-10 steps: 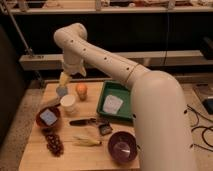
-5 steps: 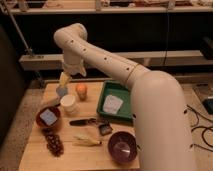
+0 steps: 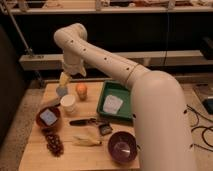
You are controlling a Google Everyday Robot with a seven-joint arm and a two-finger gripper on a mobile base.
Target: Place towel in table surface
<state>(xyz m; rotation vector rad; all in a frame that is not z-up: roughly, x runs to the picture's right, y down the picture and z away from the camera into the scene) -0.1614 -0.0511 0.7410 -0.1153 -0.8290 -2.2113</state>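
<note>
Pincer (image 3: 64, 79) hangs over the far-left corner of the light tan wooden counter (image 3: 85, 156); cannot tell whether it is released or clenched. A small grey-blue object (image 3: 61, 91) sits just below it.

The whitish folded square towel (image 3: 112, 104) lies to the right and slightly nearer, inside the green rectangular tray (image 3: 123, 92), not on the wood. It is squarish, with no clear long axis.

An orange round fruit (image 3: 81, 90) stands between; a white cup (image 3: 68, 103) is nearer.
</note>
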